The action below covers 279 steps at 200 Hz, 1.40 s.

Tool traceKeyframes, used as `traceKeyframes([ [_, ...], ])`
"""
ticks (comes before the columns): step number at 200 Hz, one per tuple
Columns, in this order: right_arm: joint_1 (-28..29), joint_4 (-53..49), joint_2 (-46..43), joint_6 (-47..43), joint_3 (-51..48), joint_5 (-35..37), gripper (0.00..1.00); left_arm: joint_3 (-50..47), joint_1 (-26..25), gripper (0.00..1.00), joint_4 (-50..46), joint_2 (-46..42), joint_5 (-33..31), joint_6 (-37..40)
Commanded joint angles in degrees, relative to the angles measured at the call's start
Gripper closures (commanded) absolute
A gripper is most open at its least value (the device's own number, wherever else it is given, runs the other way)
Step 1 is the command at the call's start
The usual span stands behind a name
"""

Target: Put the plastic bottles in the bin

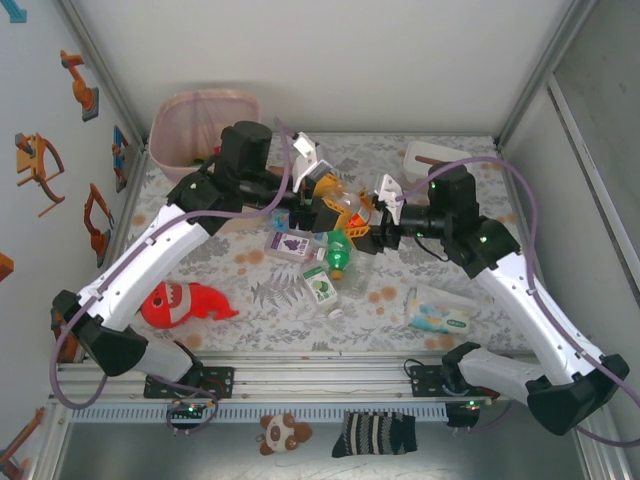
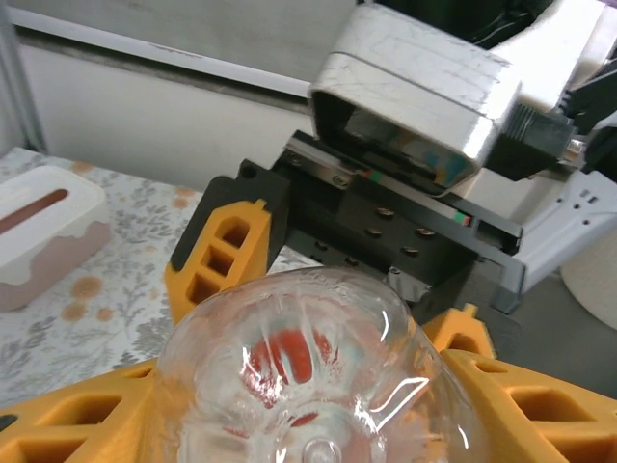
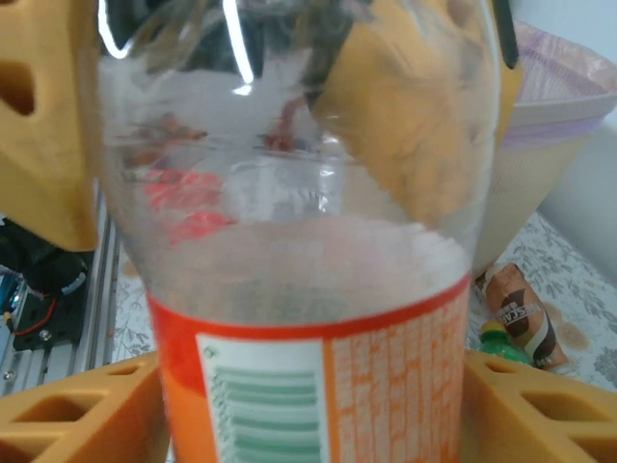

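Clear bottle [image 1: 347, 204] with orange label, at centre of floral counter [image 1: 280, 305] | left end effector [image 1: 325, 208] clamped on its base from 9 o'clock | right end effector [image 1: 372, 228] flanks label from 3 o'clock, grip cannot be told | bin [image 1: 165, 150] at 10 o'clock | white walls around.

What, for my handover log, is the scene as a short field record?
held item: clear bottle, orange label, between both grippers
left gripper: jaws closed on the bottle's base end
right gripper: jaws flank the label end; grip unclear
bin: far left corner, apart from the held bottle
lying loose: green bottle, red plush fish
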Motion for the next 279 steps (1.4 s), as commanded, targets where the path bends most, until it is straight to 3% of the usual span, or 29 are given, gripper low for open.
traceKeyframes([
  [1, 0.3, -0.8, -1.7, 1.0, 1.8, 0.5, 0.25, -0.5, 0.6, 0.54, 1.2, -2.3, -4.5, 2.1],
  [57, 0.3, -3.2, -4.9, 1.3, 1.8, 4.2, 0.18, -0.6, 3.8, 0.54, -0.4, -5.6, -11.6, 1.6],
  [131, 0.3, -4.3, -7.5, 1.1, 2.3, 8.3, 0.18, 3.3, 14.5, 0.57, -5.5, -7.4, -28.4, -2.3],
  [182, 0.3, -4.2, -7.1, 1.4, 2.4, 8.0, 0.19, 10.9, 24.5, 0.60, -11.9, -3.1, -29.2, -6.1],
  [219, 0.3, -4.4, -7.1, 1.6, 2.5, 8.0, 0.19, 17.3, 28.9, 0.61, -15.1, 0.7, -29.6, -8.1],
  [279, 0.3, -4.7, -6.7, 1.6, 2.2, 8.0, 0.19, 34.2, 33.1, 0.61, -30.3, 12.8, -30.1, -8.7],
])
